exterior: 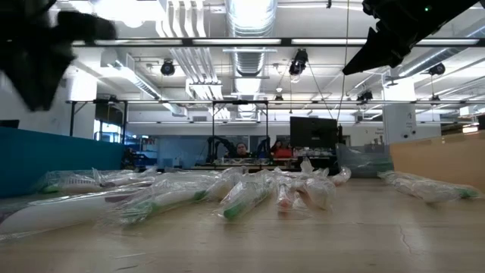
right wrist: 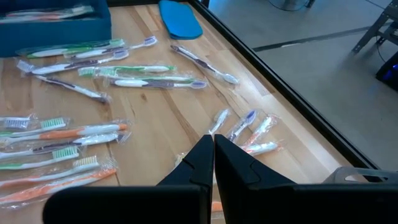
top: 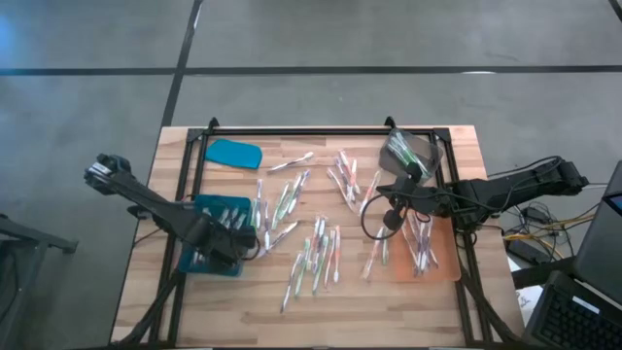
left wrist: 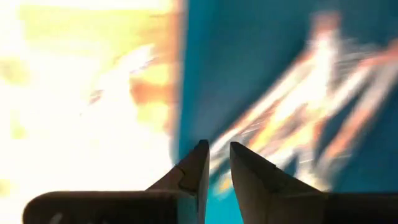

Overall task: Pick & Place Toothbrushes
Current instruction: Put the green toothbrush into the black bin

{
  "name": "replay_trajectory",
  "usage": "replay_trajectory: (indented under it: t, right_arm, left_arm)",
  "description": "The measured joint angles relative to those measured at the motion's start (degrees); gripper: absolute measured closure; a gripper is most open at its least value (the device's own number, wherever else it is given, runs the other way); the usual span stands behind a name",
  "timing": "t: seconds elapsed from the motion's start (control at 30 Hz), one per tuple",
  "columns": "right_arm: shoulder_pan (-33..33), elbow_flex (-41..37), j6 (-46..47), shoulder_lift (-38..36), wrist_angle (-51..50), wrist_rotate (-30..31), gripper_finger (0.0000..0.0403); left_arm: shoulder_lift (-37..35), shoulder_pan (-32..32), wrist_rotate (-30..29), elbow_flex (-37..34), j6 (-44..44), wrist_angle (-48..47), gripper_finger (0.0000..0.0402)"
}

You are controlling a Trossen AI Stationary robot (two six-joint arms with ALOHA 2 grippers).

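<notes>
The toothbrushes [top: 316,255] are lying scattered in clear wrappers across the middle of the wooden table [top: 146,292], with more sitting in the blue tray [top: 216,204] and on the orange tray [top: 432,267]. There are too many, and too overlapped, for an exact count from the high view; dozens is the fair reading. There are two trays, one blue lid [top: 234,154] lying beyond the blue tray, and a clear bin [top: 408,151] lying beyond the orange tray.

The left gripper [top: 233,243] is hovering over the blue tray's inner edge. Its wrist view is showing what the overhead cannot: the fingers [left wrist: 193,171] are standing slightly apart, with blurred pale and orange brushes on blue beyond them. Nothing is pinched between them.

The right gripper [right wrist: 214,146] is hanging over the table beside the orange tray, toward the blue tray, its fingers pressed together and holding nothing. Its wrist view is picking out single brushes, green, orange and purple ones, and the blue lid [right wrist: 180,18] far off.

The low view is showing wrapped brushes [exterior: 246,199] lying flat, and a room beyond with people seated at monitors.
</notes>
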Motion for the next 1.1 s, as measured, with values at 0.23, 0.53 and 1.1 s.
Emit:
replay_trajectory:
  t: [0.23, 0.53, 1.1]
  right_arm:
    - [0.0, 0.0, 0.0, 0.0, 0.0, 0.0, 0.0394]
    - [0.0, 0.0, -0.4, 0.0, 0.0, 0.0, 0.0394]
    - [0.0, 3.2, -3.9, 0.0, 0.1, 0.0, 0.0394]
  left_arm:
    - [0.0, 0.1, -13.0, 6.8, 0.1, 13.9, 0.0333]
    - [0.0, 0.0, -12.5, 9.4, -4.8, 42.1, 0.0333]
    - [0.0, 0.0, -9.8, 9.2, 5.0, 53.4, 0.0332]
